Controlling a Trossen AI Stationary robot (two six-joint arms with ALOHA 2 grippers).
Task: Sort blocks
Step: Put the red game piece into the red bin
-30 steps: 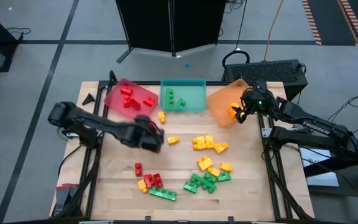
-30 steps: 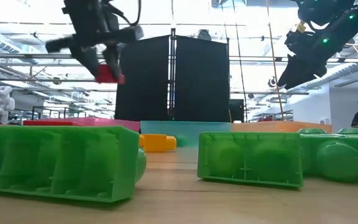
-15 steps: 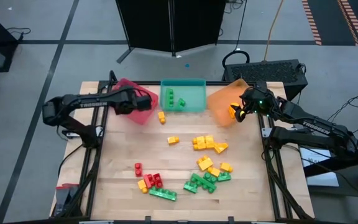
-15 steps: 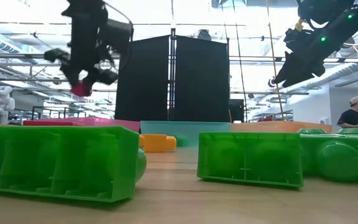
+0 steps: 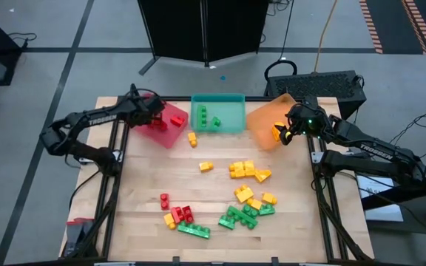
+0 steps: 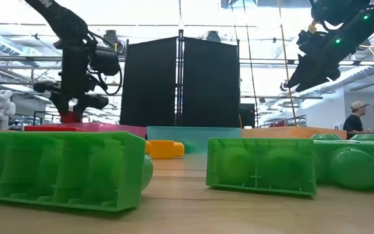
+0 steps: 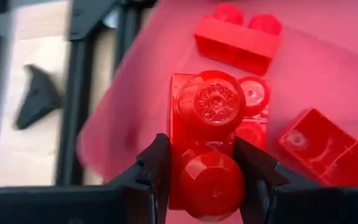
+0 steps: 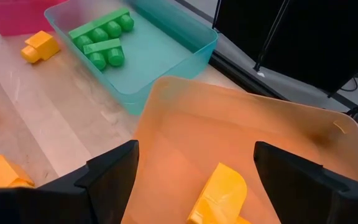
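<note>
The left gripper pinched a red block directly above the red tray — best released low, squarely inside; the right gripper hung open, empty.

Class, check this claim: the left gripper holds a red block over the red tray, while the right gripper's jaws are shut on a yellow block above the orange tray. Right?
Not quite. The right gripper has its jaws open and empty; the yellow block lies in the orange tray, as the right wrist view shows. The left gripper does hold a red block over the red tray.

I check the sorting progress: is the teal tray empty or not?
Not empty. The teal tray holds green blocks, seen also in the right wrist view.
</note>
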